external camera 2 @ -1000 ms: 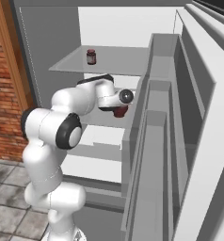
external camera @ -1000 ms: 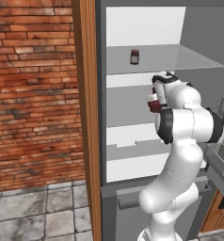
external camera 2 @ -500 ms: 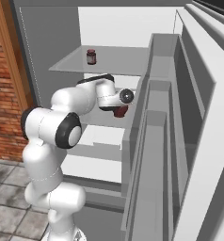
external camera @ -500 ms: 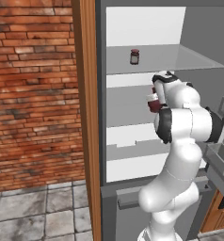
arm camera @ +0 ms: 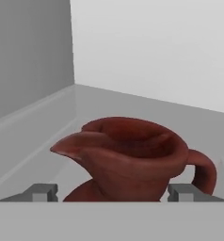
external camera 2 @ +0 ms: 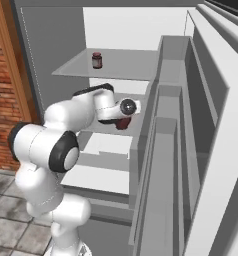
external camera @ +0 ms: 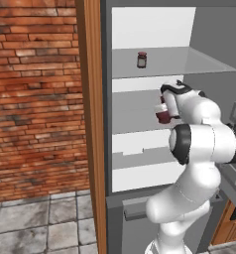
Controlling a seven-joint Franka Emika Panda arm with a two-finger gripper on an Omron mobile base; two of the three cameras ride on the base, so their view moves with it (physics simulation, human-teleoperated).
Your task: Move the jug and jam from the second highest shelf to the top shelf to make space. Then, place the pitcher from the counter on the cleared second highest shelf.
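Left base view: the white arm rises from the lower right of the frame and reaches into the open grey cabinet. The jug (external camera: pixel 162 113) stands right of centre on the second highest shelf (external camera: pixel 135 126), largely screened by the wrist; only a red-brown part of its belly shows, and its heading cannot be judged here. The jam (external camera: pixel 142 59) stands upright in the upper middle on the top shelf (external camera: pixel 189 62), well apart from the jug. The gripper is masked by the wrist.

Right base view: the arm rises from the lower left and bends toward the centre. The jug (external camera 2: pixel 122 123) shows as a small red-brown patch just below the hand, on the second highest shelf (external camera 2: pixel 103 127). The jam (external camera 2: pixel 96 60) stands in the upper left on the top shelf (external camera 2: pixel 126 67), nearer its front edge than its rear wall.

Hand view: the jug (arm camera: pixel 132 162) sits at lower centre, upright, with its long axis vertical. Its flared spout points to the left of the frame and its loop handle to the right. The gripper (arm camera: pixel 112 192) has its jaws spread wide, one fingertip (arm camera: pixel 43 191) at the lower left and the other at the lower right, flanking the jug's neck. Whether the tips touch the jug cannot be determined. The second highest shelf (arm camera: pixel 38 141) runs back to the cabinet's rear wall.
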